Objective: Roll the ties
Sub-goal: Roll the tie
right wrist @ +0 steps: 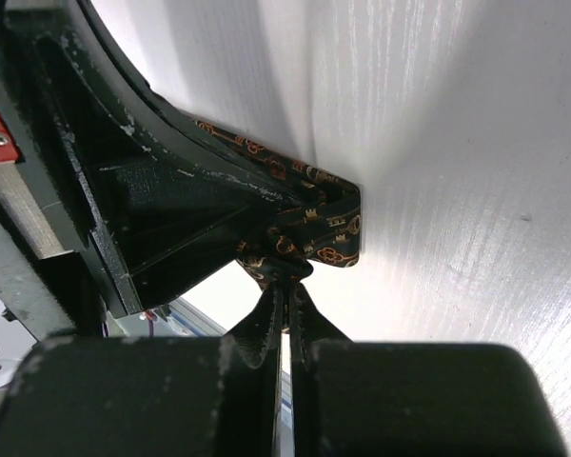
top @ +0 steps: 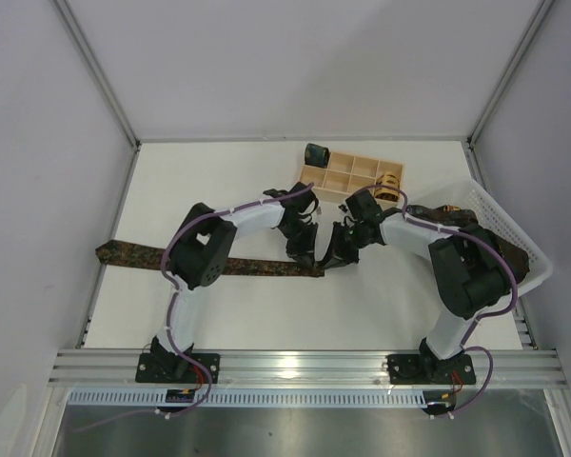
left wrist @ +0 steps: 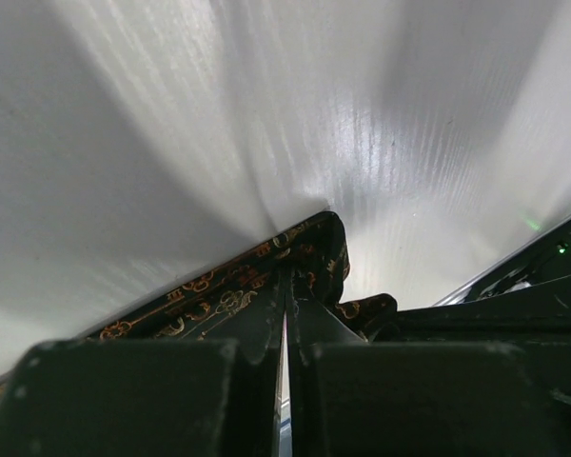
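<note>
The white worktop (top: 266, 314) carries a mesh basket (top: 538, 257) at its right edge and a pale wooden tray (top: 347, 176) at the far side. 1 patterned tie (top: 133, 255) lies flat across the left half, its right end folded over near the centre. The left tool (left wrist: 285, 286) and right tool (right wrist: 284, 286) meet there, each with jaws pinched together on that folded end. A gold coil (top: 388, 184) sits in the tray's right end. A green coil (top: 316, 153) stands in its far-left corner.
</note>
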`<state>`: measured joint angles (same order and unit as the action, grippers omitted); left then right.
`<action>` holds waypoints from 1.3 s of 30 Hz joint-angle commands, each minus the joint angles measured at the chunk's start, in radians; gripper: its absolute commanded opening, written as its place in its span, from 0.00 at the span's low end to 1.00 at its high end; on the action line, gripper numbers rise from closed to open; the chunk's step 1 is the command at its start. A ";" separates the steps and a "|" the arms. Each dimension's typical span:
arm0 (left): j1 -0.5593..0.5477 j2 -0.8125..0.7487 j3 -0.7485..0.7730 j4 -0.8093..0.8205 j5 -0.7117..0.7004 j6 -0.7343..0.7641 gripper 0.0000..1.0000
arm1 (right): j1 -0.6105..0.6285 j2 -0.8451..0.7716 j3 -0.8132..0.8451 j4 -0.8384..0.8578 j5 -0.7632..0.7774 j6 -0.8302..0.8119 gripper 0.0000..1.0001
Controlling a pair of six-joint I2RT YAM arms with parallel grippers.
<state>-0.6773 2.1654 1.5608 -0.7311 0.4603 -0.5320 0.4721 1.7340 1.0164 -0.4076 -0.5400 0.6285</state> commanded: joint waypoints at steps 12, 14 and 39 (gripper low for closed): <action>0.027 -0.134 -0.071 -0.025 -0.103 0.024 0.07 | 0.005 -0.028 0.040 0.030 0.014 0.013 0.00; 0.030 -0.165 -0.093 -0.025 -0.132 0.023 0.05 | 0.003 -0.027 0.039 0.027 0.009 0.011 0.00; 0.090 -0.162 -0.211 0.016 -0.121 0.035 0.01 | 0.068 0.196 0.244 -0.033 0.017 -0.072 0.00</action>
<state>-0.5858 2.0033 1.3514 -0.7341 0.3363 -0.5140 0.5343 1.9148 1.2167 -0.4328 -0.5343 0.5884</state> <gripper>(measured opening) 0.009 0.022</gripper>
